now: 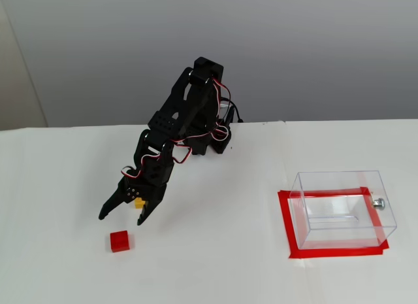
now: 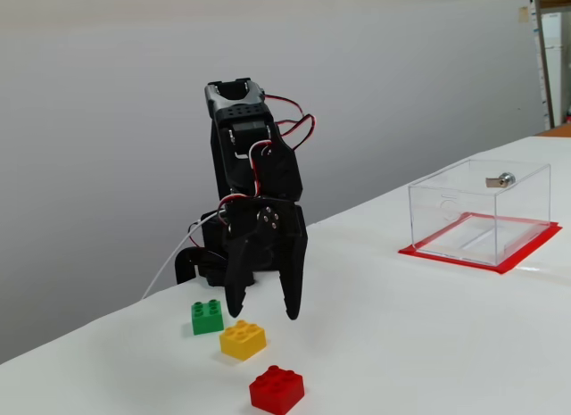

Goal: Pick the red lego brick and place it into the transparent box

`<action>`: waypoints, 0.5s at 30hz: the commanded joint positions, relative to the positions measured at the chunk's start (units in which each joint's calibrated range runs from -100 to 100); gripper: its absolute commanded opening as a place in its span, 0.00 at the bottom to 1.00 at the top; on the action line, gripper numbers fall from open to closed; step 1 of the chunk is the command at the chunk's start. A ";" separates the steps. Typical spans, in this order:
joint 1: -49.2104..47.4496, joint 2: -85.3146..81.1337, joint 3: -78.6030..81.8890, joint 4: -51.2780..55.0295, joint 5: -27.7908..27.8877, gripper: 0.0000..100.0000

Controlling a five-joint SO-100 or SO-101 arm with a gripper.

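The red lego brick (image 1: 119,241) (image 2: 277,389) lies on the white table, nearest the camera of the three bricks in the low fixed view. My black gripper (image 1: 121,218) (image 2: 263,314) hangs open above the table, just behind the red brick and over the yellow brick, with nothing between its fingers. The transparent box (image 1: 343,208) (image 2: 479,211) stands far to the right on a red tape frame, a small silver knob on one wall, and it holds nothing.
A yellow brick (image 1: 139,202) (image 2: 243,339) sits partly hidden under the gripper. A green brick (image 2: 207,317) lies behind it, near the arm's base (image 2: 207,265). Red tape (image 1: 330,252) outlines the box's spot.
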 commanded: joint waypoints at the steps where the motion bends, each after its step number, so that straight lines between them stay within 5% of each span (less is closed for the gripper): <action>1: 0.03 0.31 -1.90 -0.70 -0.23 0.37; 15: 0.54 9.73 -5.25 -7.32 -0.23 0.37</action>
